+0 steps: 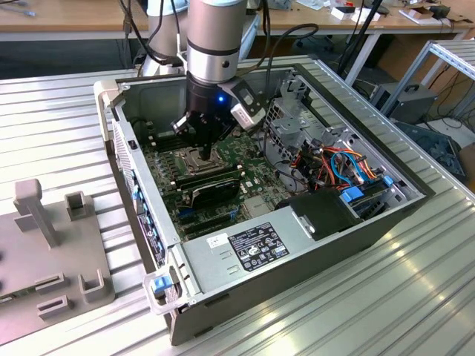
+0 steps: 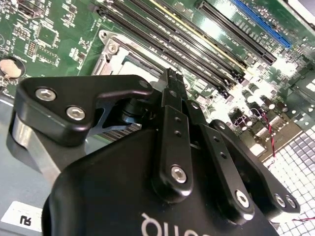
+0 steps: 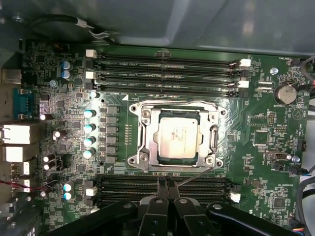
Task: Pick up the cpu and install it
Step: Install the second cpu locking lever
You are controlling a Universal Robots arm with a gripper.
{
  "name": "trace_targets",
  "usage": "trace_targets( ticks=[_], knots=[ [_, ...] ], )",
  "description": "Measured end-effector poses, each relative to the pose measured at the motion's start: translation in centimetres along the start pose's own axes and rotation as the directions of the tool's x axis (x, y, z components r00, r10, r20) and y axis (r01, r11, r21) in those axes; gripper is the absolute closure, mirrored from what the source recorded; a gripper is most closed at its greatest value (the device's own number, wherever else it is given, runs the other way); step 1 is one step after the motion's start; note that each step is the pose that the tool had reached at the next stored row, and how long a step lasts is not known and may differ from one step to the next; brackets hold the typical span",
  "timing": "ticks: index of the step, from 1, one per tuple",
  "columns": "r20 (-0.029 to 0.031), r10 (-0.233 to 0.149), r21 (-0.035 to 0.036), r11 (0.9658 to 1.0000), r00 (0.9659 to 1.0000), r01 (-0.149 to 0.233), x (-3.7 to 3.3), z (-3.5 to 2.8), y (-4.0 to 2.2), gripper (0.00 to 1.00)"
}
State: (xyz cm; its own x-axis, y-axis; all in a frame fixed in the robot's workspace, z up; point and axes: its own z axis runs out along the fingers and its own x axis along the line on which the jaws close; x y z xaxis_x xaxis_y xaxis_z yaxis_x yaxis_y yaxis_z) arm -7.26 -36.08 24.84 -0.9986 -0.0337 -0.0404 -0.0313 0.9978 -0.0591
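Observation:
In the first wrist view the cpu (image 3: 178,138), a flat square chip with a dull silver top, lies inside the square metal socket frame (image 3: 139,147) on the green motherboard (image 3: 256,142). My gripper (image 3: 166,183) is shut with nothing between its black fingers. Its tips sit just off the socket's edge, over the memory slots beside it. In the exterior view the gripper (image 1: 206,153) reaches down into the open computer case, right above the socket. In the second wrist view the shut fingers (image 2: 172,105) point at the socket frame (image 2: 115,54).
Black memory slots (image 3: 167,73) run along both sides of the socket. The case walls (image 1: 137,185) surround the board. A power supply (image 1: 249,248), a drive cage (image 1: 297,126) and coloured cables (image 1: 345,167) fill the exterior view's right side. A grey fixture (image 1: 44,252) stands outside on the left.

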Motion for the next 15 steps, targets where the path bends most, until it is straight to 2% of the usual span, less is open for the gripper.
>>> trace_targets(
  ticks=[11,15],
  knots=[
    [0.0080,0.000,0.0000,1.0000,1.0000,0.000,1.50,0.17,-0.07,0.89],
    [0.0080,0.000,0.0004,1.0000,1.0000,0.000,1.56,0.21,-0.07,0.89]
  ],
)
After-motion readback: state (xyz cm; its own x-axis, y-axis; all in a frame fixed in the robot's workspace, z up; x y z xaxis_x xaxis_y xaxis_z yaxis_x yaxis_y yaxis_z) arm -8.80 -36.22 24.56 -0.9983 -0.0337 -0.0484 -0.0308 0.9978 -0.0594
